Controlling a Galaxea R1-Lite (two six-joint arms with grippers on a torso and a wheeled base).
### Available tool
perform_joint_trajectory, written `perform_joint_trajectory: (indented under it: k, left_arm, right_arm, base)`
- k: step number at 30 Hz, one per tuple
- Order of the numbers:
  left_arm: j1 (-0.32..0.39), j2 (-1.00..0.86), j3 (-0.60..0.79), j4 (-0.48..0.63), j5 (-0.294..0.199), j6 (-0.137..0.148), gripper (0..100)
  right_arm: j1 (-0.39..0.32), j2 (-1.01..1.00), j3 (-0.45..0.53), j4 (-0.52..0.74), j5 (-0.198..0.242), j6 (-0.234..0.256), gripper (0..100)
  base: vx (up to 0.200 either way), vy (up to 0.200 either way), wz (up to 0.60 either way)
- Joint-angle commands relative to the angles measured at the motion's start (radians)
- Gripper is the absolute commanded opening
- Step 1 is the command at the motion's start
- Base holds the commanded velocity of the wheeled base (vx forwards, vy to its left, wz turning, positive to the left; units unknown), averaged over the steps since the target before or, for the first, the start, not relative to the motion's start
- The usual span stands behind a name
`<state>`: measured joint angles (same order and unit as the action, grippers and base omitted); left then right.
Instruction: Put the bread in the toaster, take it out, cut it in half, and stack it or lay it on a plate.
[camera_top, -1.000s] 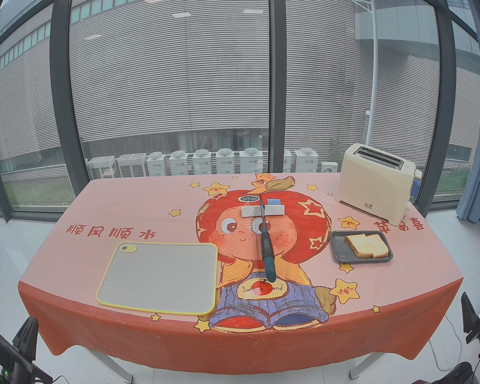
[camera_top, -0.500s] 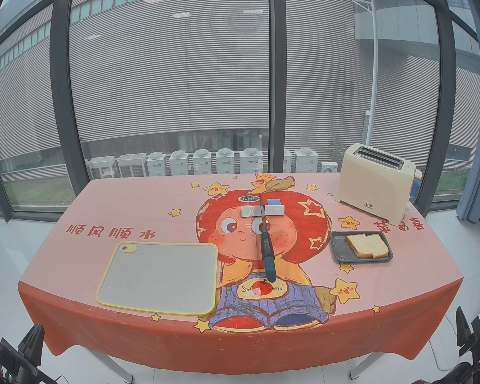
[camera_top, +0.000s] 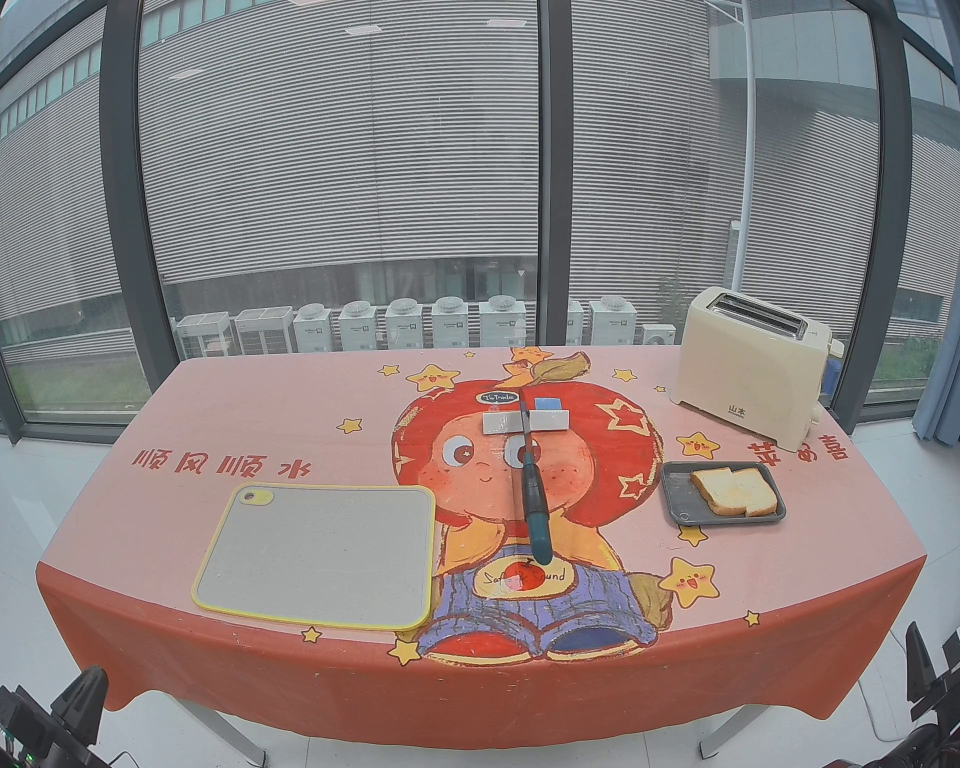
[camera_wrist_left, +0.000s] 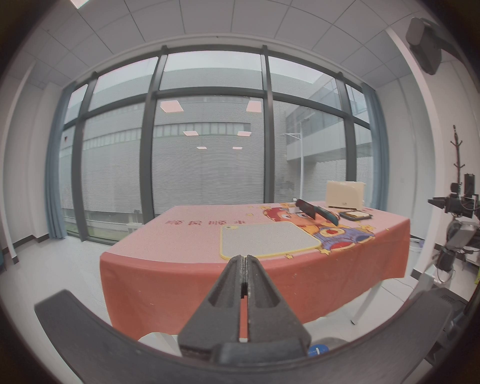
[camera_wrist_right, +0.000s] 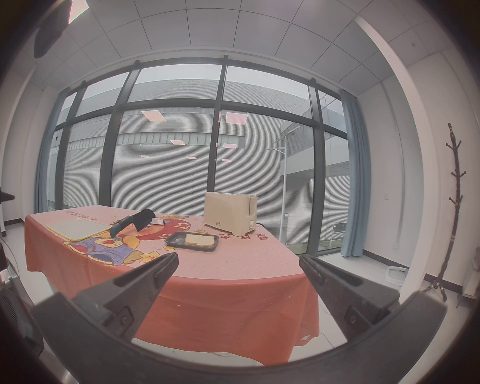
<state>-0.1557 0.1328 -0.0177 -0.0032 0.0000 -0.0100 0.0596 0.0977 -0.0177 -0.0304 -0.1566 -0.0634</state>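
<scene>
Two empty units sit clear of the desk (camera_top: 250, 420): left end effector (camera_wrist_left: 243, 265) pinched closed, right end effector (camera_wrist_right: 237, 262) spread wide, both cut off at the head view's lower corners; bread (camera_top: 735, 491) lies on the tray (camera_top: 678, 505) beside the toaster (camera_top: 750, 365).

Bare cloth on the table (camera_top: 250, 420) at left-rear and along the far strip, open from above. Front-left, the cutting board (camera_top: 320, 555) lies flat and low. The knife (camera_top: 535, 500) lies lengthwise down the middle, near the board's right edge. Rear-right, the toaster (camera_top: 750, 365) stands tall just behind the tray (camera_top: 675, 500) with bread (camera_top: 735, 490). A bare gap separates knife and tray.
</scene>
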Motion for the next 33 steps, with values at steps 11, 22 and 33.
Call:
perform_joint_trajectory:
  k: [11,22,33]
  left_arm:
    - [0.004,0.002,0.018,0.003,0.021,-0.007,0]
    - [0.094,-0.007,0.018,0.005,0.02,-0.015,0]
    - [0.147,-0.09,0.018,0.002,0.009,-0.004,0]
  right_arm:
    - [-0.06,-0.001,-0.001,0.015,0.011,0.07,100]
    - [-0.057,-0.098,0.016,0.029,0.183,0.031,100]
    - [-0.058,-0.088,0.018,0.03,0.138,0.062,100]
  base:
    - [0.0,0.0,0.0]
    - [0.0,0.0,0.0]
    - [0.0,0.0,0.0]
